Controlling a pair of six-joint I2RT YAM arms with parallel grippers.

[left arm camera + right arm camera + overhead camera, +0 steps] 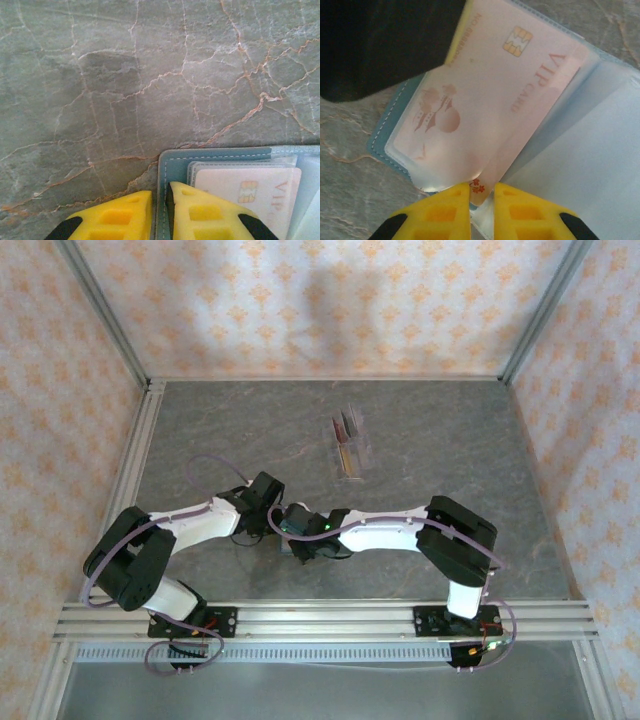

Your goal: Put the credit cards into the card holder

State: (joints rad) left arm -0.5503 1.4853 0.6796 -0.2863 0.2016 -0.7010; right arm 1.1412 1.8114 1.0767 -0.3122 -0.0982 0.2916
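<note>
Nearest to me, at the bottom edge of the left wrist view, my left hand has its yellow fingers drawn close together. They pinch the stitched teal border of the card holder. The holder lies open on the grey veined tabletop and takes up the lower right corner of that frame. Its clear sleeves show there, with a pale card tucked inside.

In the right wrist view my right hand sits at the bottom centre. Its fingers are nearly together and sit at the lower corner of a pale pink credit card, which is printed with a gold chip and the words VIP CARD. The card lies slanted across the middle of the frame, and much of it is under a clear sleeve of the holder. The holder's teal edge runs down the left, and its paler grey-blue leaves spread to the right.

From above, both my arms fold inward and the two hands meet just below the middle of the frame. Farther off, towards the upper centre, a clear rack stands well apart from them. It holds more credit cards, brownish and dark red.
</note>
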